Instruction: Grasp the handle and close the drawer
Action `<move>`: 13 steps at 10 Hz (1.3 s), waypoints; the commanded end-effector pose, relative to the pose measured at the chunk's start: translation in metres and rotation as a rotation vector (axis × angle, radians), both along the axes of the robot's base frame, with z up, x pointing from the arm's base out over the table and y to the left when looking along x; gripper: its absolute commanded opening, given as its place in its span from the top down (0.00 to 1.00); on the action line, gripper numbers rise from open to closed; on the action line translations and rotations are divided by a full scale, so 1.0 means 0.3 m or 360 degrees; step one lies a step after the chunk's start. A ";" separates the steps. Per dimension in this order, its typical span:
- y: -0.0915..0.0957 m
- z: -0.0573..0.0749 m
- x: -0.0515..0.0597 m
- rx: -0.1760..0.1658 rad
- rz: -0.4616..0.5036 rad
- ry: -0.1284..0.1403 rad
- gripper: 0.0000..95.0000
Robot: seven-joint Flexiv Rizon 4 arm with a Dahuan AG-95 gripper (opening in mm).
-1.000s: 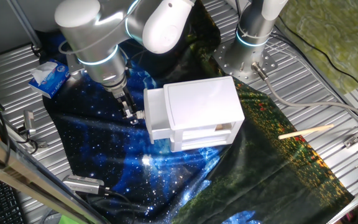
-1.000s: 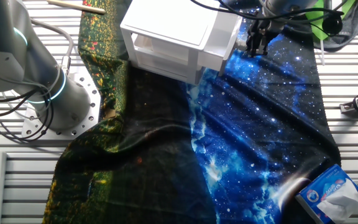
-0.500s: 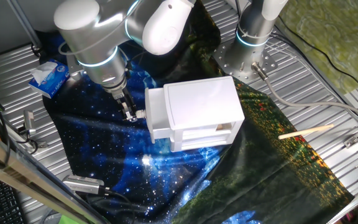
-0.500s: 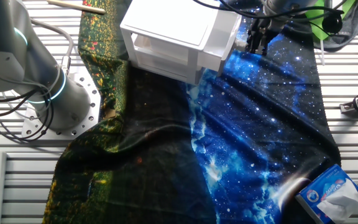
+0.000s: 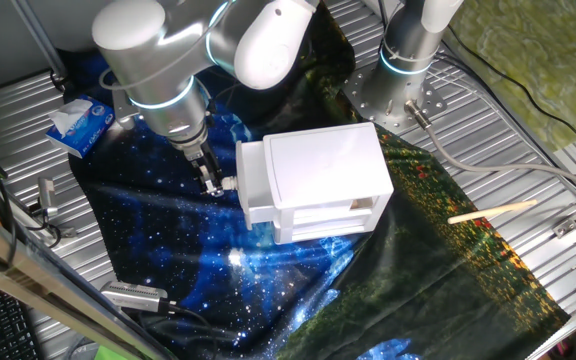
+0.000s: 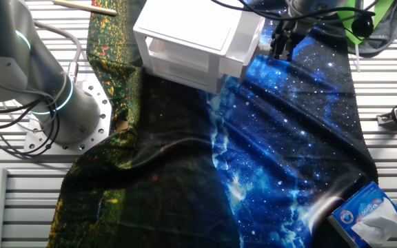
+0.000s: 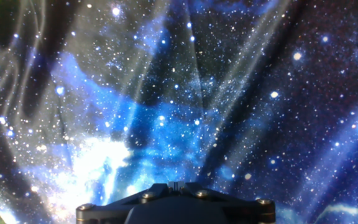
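The smooth white plastic drawer [image 5: 251,182] sits partly pulled out of its boxy cabinet [image 5: 318,180], flat front panel facing the gripper [image 5: 211,183]. The tiny round handle [image 5: 228,184] juts from that panel's middle, and the dark, slim fingers pinch it. Beside the cabinet, rumpled starry cloth [image 6: 295,138] spreads wide over the ribbed metal table [image 5: 528,180].

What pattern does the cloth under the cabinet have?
A blue starry galaxy print on the cloth, clearest in the hand view.
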State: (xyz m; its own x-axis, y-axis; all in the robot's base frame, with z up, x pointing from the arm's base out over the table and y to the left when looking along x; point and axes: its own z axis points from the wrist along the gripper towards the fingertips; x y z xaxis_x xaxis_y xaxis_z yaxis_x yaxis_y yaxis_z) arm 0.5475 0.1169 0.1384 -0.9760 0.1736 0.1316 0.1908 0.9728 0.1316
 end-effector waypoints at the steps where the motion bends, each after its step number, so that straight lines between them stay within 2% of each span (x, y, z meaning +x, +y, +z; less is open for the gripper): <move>1: 0.004 -0.001 -0.007 -0.0002 -0.0007 0.0000 1.00; 6: 0.004 0.003 -0.028 0.0002 -0.0008 -0.0009 1.00; 7: 0.004 0.003 -0.028 0.0006 -0.0005 -0.0025 0.80; 8: 0.004 0.003 -0.028 0.0007 -0.0003 -0.0045 0.80; 9: 0.004 0.003 -0.028 0.0007 -0.0003 -0.0062 0.60; 13: 0.004 0.007 -0.030 0.0008 -0.0006 -0.0054 0.60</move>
State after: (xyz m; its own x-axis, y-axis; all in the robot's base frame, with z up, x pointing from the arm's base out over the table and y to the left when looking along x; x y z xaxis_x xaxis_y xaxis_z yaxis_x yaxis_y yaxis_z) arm 0.5397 0.1187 0.1402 -0.9788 0.1771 0.1026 0.1906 0.9712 0.1429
